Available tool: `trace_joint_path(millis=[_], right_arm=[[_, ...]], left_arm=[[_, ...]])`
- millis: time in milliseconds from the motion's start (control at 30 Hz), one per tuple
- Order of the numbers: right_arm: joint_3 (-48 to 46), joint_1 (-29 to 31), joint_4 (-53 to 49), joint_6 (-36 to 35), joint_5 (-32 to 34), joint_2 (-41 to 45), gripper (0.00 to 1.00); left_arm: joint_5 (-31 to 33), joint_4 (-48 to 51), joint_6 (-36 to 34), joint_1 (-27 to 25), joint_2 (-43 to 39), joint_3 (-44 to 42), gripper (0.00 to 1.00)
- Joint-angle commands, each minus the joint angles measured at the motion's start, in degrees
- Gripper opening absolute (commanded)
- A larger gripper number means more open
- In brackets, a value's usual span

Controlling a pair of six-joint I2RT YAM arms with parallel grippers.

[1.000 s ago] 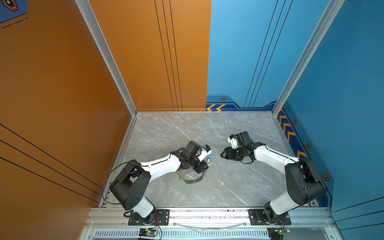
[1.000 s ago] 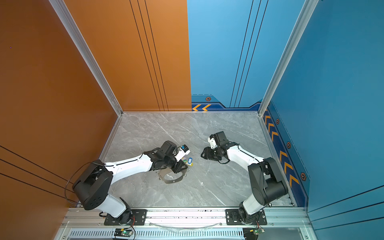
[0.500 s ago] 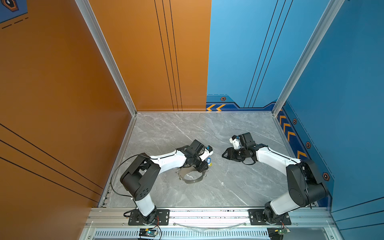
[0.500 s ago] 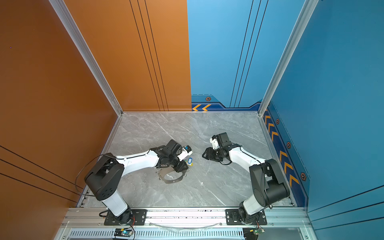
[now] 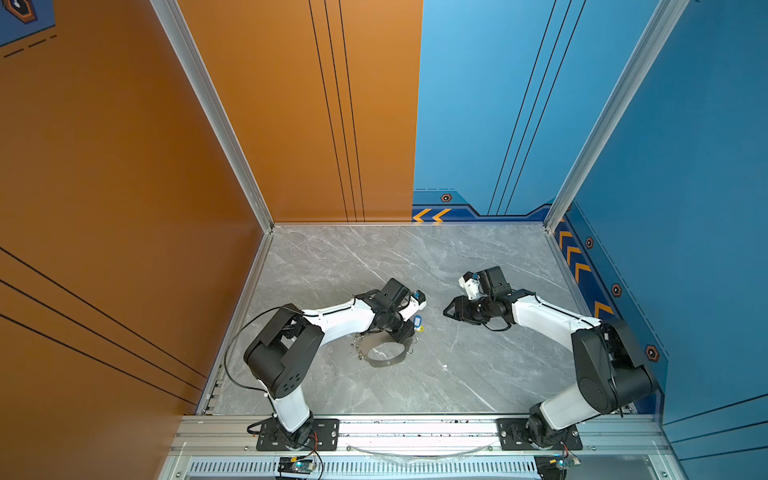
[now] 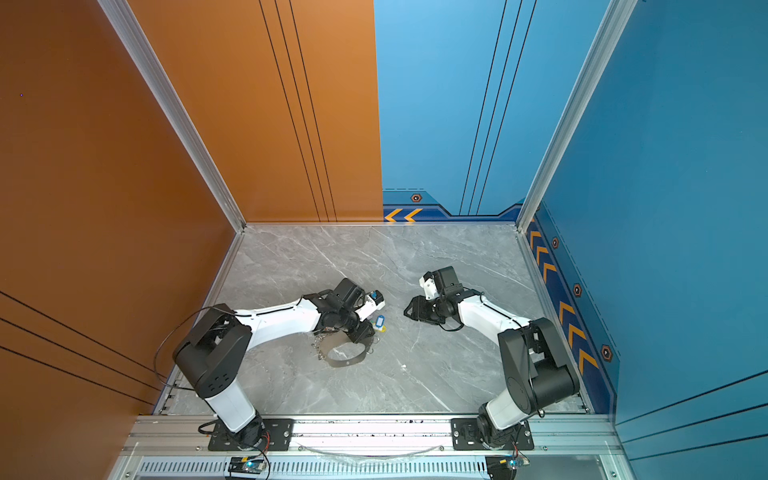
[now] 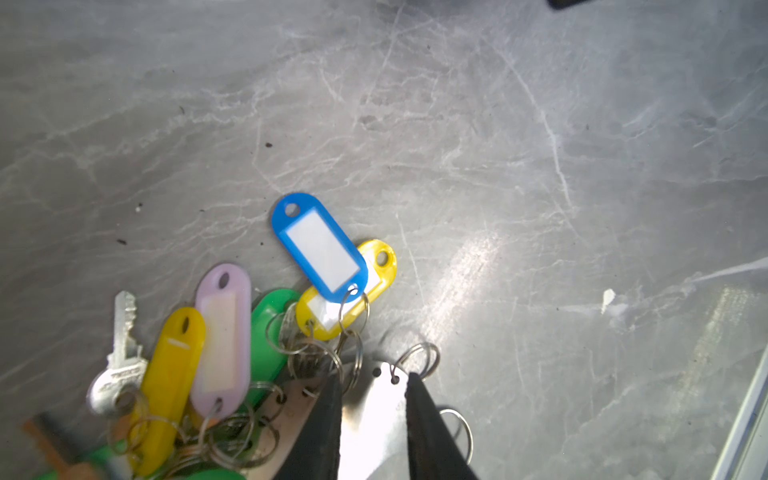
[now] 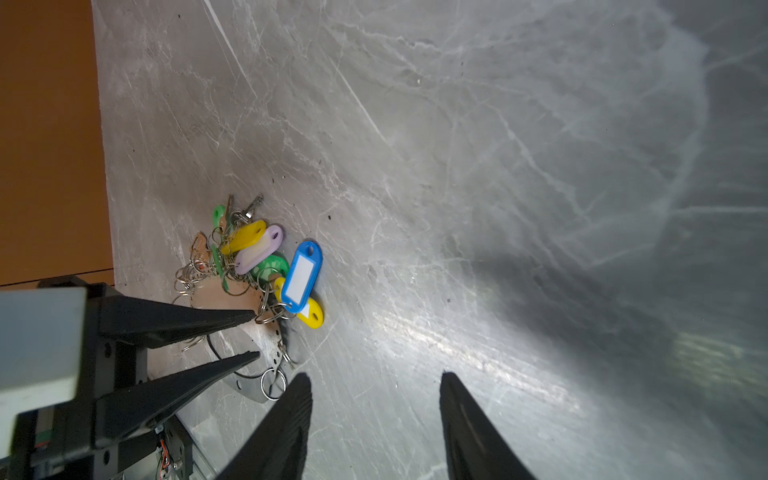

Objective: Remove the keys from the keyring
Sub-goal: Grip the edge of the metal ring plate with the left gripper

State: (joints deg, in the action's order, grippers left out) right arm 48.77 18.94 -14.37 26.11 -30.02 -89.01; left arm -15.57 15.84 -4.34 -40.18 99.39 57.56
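Observation:
The keyring (image 5: 386,365) (image 6: 345,362) is a flat grey metal hoop edged with small split rings, lying left of the table's middle. The keys (image 7: 120,345) and their tags bunch on its far side: a blue tag (image 7: 320,249) (image 5: 417,321) lies over a yellow one (image 7: 374,266), beside pink (image 7: 222,332), yellow and green tags. My left gripper (image 7: 374,378) (image 5: 405,332) (image 8: 255,335) is part open over the keyring's band (image 7: 374,415), which shows in the gap between its fingers. My right gripper (image 8: 374,376) (image 5: 449,312) hangs open and empty to the right of the bunch (image 8: 257,257).
The orange wall (image 5: 124,208) bounds the table on the left and back left, the blue wall (image 5: 665,249) on the back right and right. An aluminium rail (image 5: 415,432) runs along the front. A small white speck (image 5: 444,366) lies on the marble right of the keyring.
The left arm's elbow has swung right and forward while its gripper stayed at the keyring, its jaws closing a little over the band. The right arm has barely moved.

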Motion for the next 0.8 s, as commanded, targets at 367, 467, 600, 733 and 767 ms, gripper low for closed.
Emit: trace_joint_path(millis=[367,467,600,733,767], right_arm=[[-0.9,-0.1,1.8,2.2,-1.8,-0.7,0.52],[-0.9,-0.2,1.8,2.1,-1.6,-0.8,0.52],[-0.7,0.0,1.8,2.4,-1.8,-1.2,0.52],[-0.6,0.2,1.8,2.5,-1.6,-1.3,0.52],[-0.6,0.2,1.8,2.6,-1.6,-1.3,0.52]], left_arm=[[-1.3,2.8,-2.9,1.5,3.3,4.1,0.13],[-1.4,2.8,-2.9,1.6,3.0,3.8,0.13],[-1.3,2.9,-2.9,1.4,2.5,3.5,0.14],[-0.8,2.9,-3.0,0.7,2.6,3.4,0.14],[-0.7,2.9,-3.1,0.5,2.6,3.4,0.14]])
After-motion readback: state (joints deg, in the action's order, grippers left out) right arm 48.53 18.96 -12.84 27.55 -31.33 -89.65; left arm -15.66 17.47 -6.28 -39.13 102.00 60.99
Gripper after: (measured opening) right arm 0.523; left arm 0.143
